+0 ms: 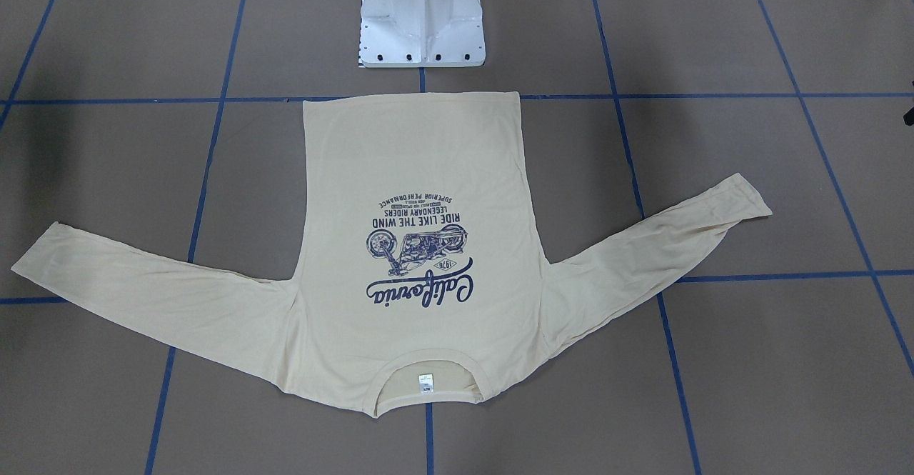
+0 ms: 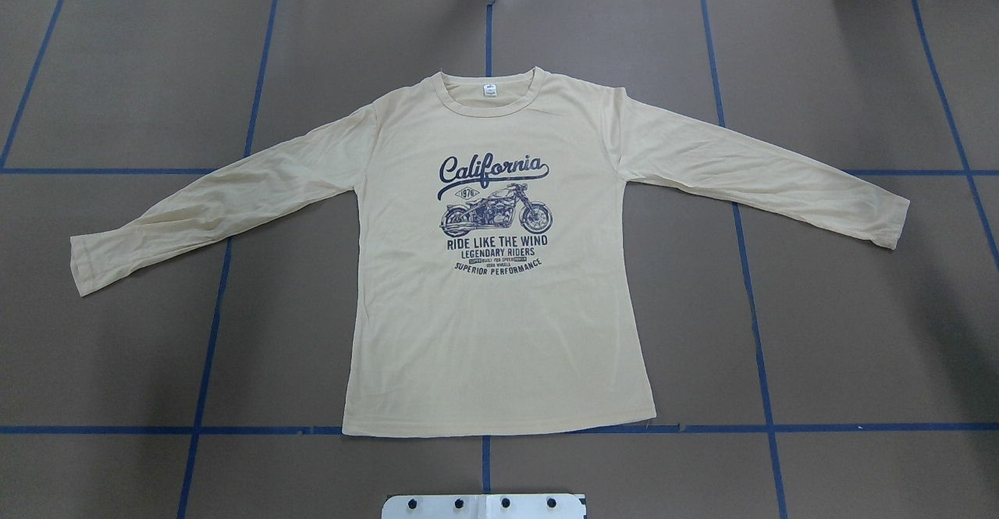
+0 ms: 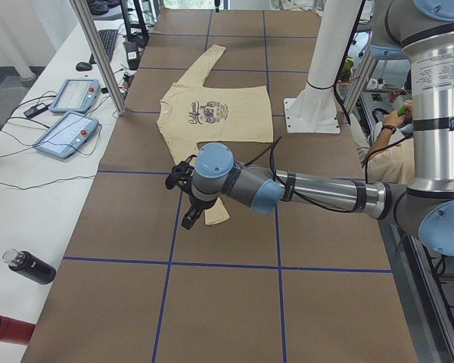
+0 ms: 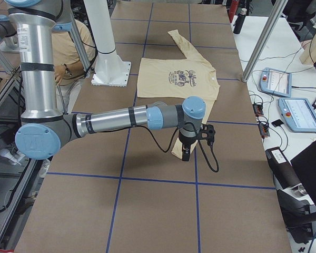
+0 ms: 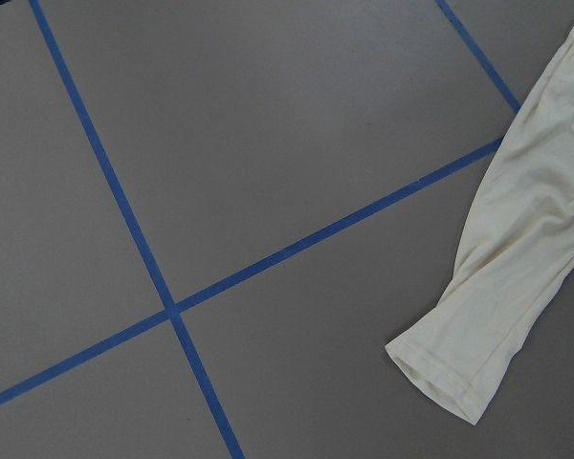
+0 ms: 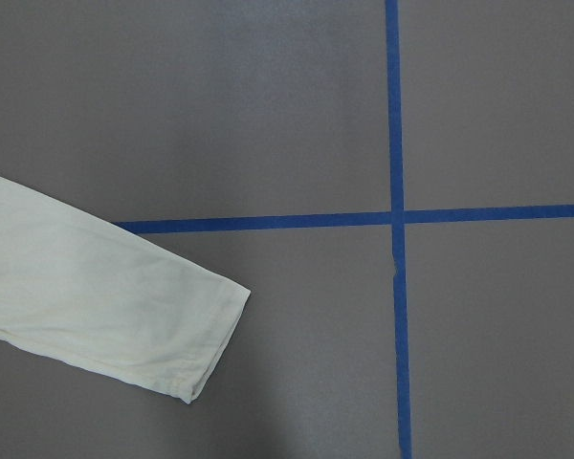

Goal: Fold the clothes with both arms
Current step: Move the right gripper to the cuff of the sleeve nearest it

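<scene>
Cream-yellow shirt (image 2: 499, 332), one. You have it flat on the table (image 2: 117, 74), print up, hem toward the pedestal (image 1: 421, 18) and neckline away, centred between the arms. No fold shows yet.

Sleeves, two: left sleeve (image 2: 211, 199) and right sleeve (image 2: 765, 168). Each is spread outward and slants back toward the robot, likely so that each cuff falls to the arm on its own side.

Arms, two: left arm (image 3: 318, 193) and right arm (image 4: 110, 121). Both reach out well above the table, one at each end of the shirt.

Grippers, two. The left gripper (image 3: 188, 215) hangs near the left cuff (image 5: 440, 368), and the right gripper (image 4: 185, 154) hangs near the right cuff (image 6: 206, 344). No contact with the cloth is visible. Only the side views show them, so I cannot tell whether the fingers are spread or closed.

Each wrist view has its cuff off-centre, so I judge you would bring each gripper in over its cuff before pinching.

Sundries:
- Pendants (image 3: 74, 94), two, on the side bench.
- Bottles, two: one black bottle (image 3: 30, 266) and one red bottle (image 3: 4, 329).
- Person (image 3: 386, 147), one, seated behind the pedestal.
- Blue tape (image 2: 226, 285), laid in a grid across the table.
</scene>
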Available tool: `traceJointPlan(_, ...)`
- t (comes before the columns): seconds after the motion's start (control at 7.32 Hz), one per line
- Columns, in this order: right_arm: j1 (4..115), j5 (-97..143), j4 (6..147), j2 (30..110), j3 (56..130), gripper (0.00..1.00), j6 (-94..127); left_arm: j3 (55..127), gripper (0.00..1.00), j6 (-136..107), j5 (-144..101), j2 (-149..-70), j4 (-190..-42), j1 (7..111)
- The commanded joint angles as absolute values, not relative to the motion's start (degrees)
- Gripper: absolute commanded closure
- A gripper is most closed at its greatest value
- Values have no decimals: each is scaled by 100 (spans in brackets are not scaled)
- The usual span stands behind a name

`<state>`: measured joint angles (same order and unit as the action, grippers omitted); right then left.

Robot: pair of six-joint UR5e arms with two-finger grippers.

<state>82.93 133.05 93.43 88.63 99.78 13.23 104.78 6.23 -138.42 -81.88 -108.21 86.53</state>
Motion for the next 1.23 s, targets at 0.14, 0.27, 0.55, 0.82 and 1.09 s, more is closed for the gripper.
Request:
traceJointPlan(0.14,8271,13385,9326,8886,9967,0,1397,10555,0,615,-13624,-8183,-10846,8648)
traceJointPlan(0.27,8271,13603,9290,8981,9993,0,1389,10408,0,624,-13632,-8104,-10872,8648)
traceJointPlan(0.55,7746,13781,8810,9044,9967,0,1371,10222,0,651,-13684,-8095,-10890,8657)
traceJointPlan(0.82,7052,13720,8640,9088,9923,0,1580,10248,0,633,-13641,-8104,-10898,8640)
traceJointPlan(1.09,6847,13484,8465,9061,9879,9,2021,10239,0,624,-13632,-8121,-10898,8640)
